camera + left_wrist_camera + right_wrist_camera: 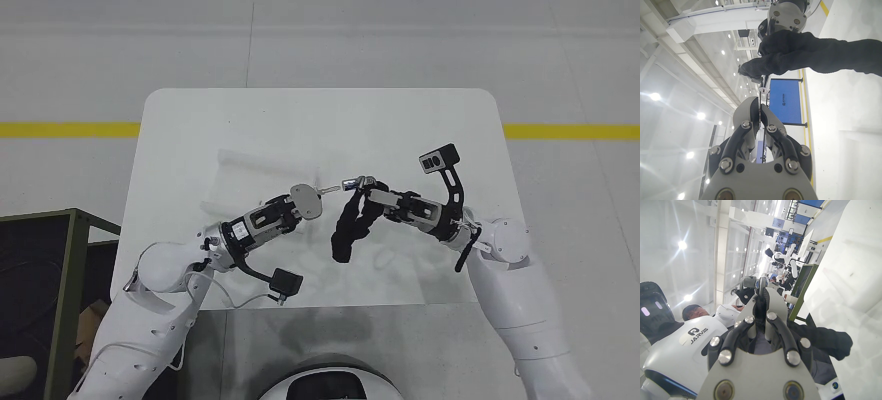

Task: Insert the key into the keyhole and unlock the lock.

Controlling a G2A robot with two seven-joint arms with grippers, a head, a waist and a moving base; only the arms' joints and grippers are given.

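Observation:
My left gripper [314, 198] [760, 106] is shut on a thin metal key [328, 187] [759, 98], held above the white table [420, 130] with the blade pointing at the other arm. The blade's tip is just short of the small round silver face of the lock [351, 184] [763, 90] [761, 283]; it is not yet in the slot. My right gripper [368, 190] [761, 294] is shut on the lock through a black cloth [347, 232] [810, 55] [829, 342], which hides only part of the lock's body and hangs down toward the table.
Both grippers meet over the table's middle, with bare tabletop all around them. A dark bin with a green frame [40, 270] stands off the table's left side. A yellow line [60, 130] runs across the floor beyond the far edge.

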